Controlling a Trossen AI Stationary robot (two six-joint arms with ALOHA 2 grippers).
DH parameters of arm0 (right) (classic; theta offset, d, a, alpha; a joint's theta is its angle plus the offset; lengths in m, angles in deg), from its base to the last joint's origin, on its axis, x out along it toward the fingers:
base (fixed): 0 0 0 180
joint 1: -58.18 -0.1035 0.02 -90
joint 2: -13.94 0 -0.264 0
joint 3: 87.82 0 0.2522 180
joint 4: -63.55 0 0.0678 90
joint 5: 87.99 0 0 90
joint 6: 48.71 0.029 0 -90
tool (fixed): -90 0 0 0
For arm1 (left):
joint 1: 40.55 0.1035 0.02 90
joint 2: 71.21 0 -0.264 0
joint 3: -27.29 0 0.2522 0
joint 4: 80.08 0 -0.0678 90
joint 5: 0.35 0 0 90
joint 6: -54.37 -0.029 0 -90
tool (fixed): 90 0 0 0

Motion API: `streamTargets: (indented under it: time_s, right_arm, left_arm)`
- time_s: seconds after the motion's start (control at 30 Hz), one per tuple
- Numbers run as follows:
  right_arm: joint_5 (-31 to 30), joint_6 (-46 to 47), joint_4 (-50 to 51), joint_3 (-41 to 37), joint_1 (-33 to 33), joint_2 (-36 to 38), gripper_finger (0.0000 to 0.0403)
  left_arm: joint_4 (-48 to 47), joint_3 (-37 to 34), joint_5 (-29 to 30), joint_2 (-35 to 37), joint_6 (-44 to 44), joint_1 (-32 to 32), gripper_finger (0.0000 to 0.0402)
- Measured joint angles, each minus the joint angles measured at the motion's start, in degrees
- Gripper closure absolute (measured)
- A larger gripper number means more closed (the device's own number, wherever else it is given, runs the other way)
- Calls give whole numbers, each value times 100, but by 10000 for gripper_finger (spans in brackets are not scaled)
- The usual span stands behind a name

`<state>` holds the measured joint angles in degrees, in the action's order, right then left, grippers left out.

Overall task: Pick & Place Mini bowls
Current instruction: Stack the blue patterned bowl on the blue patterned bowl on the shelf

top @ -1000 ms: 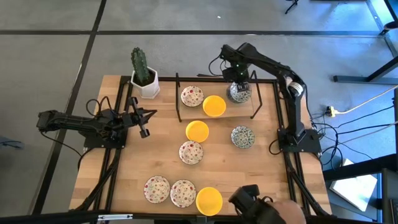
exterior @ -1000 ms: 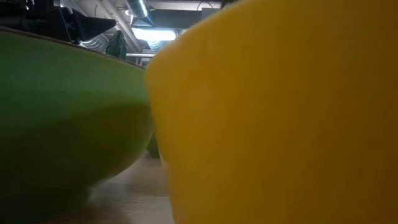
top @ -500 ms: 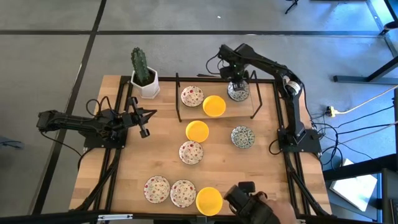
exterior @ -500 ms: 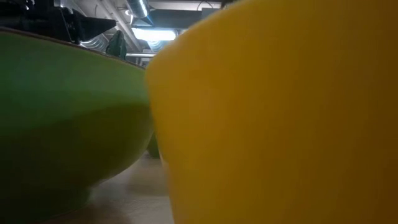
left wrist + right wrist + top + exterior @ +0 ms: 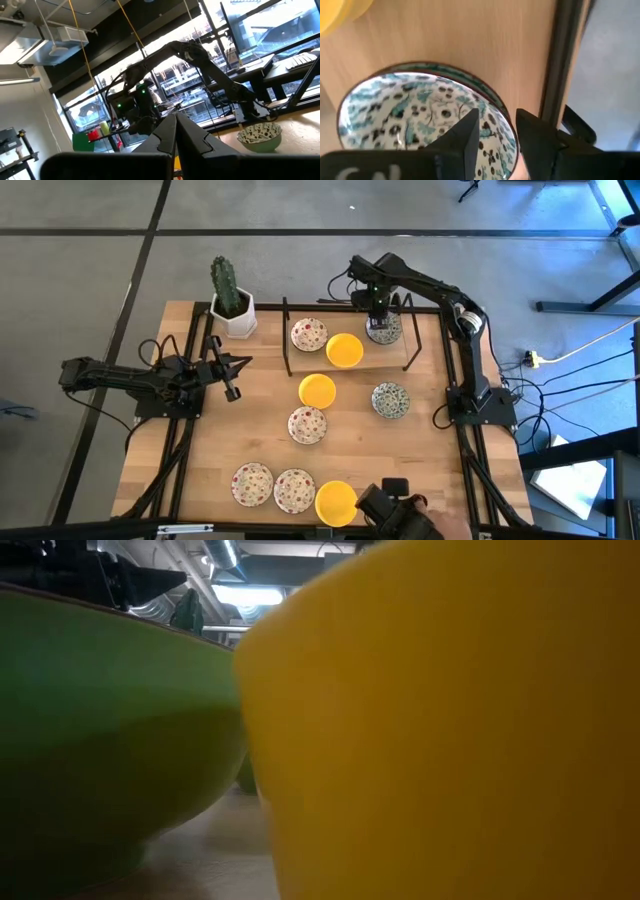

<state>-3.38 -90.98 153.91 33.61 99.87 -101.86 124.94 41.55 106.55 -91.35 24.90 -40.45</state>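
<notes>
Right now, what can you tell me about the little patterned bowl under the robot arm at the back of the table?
The green-patterned bowl is small, round and shallow, glossy like glazed ceramic, white inside with teal leaves and dark specks and a dark reddish rim. It sits upright on the raised wooden shelf at the table's far side, near the shelf's dark metal frame, with a yellow bowl beside it. The right gripper hangs just above it, one finger on each side of the rim, fingers parted.

table [image 5: 260,450]: pale wood, matt, visible grain
green-patterned bowl [image 5: 420,120]: glazed, glossy, under the right claw [image 5: 497,131]
rack frame [image 5: 565,55]: dark, matt
</notes>
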Motion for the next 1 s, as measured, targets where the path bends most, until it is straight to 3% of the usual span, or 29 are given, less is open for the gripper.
streamTargets:
  time_s: [0.47,0.67,0.83,1.0]
  right_arm:
    - [-1043,1999,201,35,-450,305,277]
    - [-2377,3178,-211,47,-802,816,323]
    - [-2132,3560,-66,-1,-996,883,392]
    - [-2633,3626,14,-477,-1097,882,398]
  left_arm:
    - [1,-1,-4,0,117,1,394]
    - [1,-1,-7,0,267,1,397]
    - [1,-1,-4,0,328,2,400]
    - [2,-1,-5,0,386,1,394]
